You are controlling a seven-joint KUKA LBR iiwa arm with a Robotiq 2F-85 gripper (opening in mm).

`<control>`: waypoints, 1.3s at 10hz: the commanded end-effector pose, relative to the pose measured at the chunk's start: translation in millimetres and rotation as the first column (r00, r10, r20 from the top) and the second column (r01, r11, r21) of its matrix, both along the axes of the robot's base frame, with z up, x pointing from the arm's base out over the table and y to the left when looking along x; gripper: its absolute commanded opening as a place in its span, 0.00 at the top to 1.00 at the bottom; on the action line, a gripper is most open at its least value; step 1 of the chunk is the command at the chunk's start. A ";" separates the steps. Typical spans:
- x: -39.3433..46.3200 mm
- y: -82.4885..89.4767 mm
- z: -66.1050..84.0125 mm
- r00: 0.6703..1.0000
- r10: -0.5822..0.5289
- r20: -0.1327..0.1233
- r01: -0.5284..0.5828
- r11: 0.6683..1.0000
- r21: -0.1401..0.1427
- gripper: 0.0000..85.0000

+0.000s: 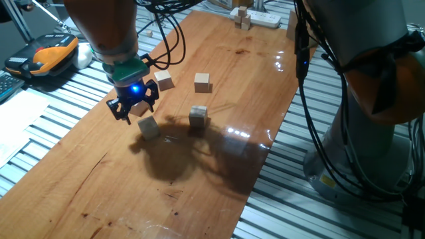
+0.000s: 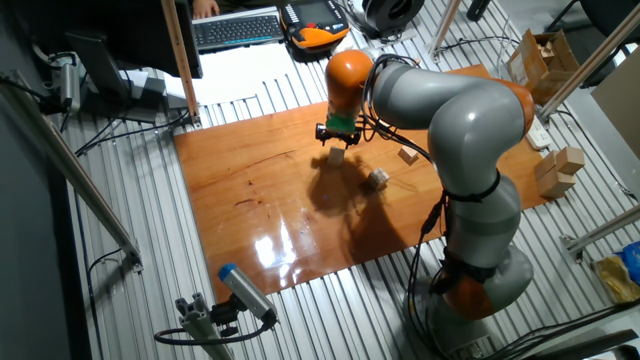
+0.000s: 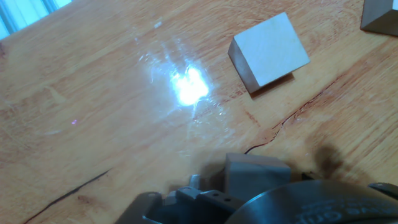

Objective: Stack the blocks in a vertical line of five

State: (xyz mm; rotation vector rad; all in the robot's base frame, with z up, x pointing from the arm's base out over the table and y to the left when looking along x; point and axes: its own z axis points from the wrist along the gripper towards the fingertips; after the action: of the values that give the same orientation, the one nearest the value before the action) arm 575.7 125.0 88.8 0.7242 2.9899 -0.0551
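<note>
Tool (image 1: 133, 108) hangs low over the table (image 1: 80, 186), fingers spread apart w/ nothing between them, blue light lit on its body. Just below and right of it sits one block (image 1: 149, 126), tilted askew on the wood. A second block (image 1: 198, 117) lies near, right of that; a third (image 1: 203, 82) and a fourth (image 1: 164, 81) sit farther back, apart from each other. Hand view adds what the fixed views don't: a block (image 3: 268, 51) seen from above, rotated vs. the wood grain, plus a dark crack in the surface and a bright glare spot. The other fixed view shows the grey arm (image 2: 450, 110) bent over the table, and larger pale blocks (image 2: 560, 170) off the table's edge. Table is glossy orange-brown wood on slatted metal; cables, keyboard (image 2: 235, 30) around.
</note>
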 end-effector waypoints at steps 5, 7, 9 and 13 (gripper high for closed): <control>0.2 -1.6 -11.4 1.000 0.005 0.005 -0.005 1.000 0.005 0.00; 0.7 -1.6 -13.4 1.000 0.003 0.005 -0.003 1.000 0.005 0.00; 1.1 -1.5 -17.0 1.000 0.000 0.005 0.000 1.000 0.003 0.00; -2.9 2.2 -26.0 1.000 -0.013 0.010 0.013 1.000 -0.011 0.00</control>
State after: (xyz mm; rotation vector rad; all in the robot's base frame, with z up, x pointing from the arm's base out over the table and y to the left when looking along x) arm 572.5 127.5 62.6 0.7402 2.9727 -0.0691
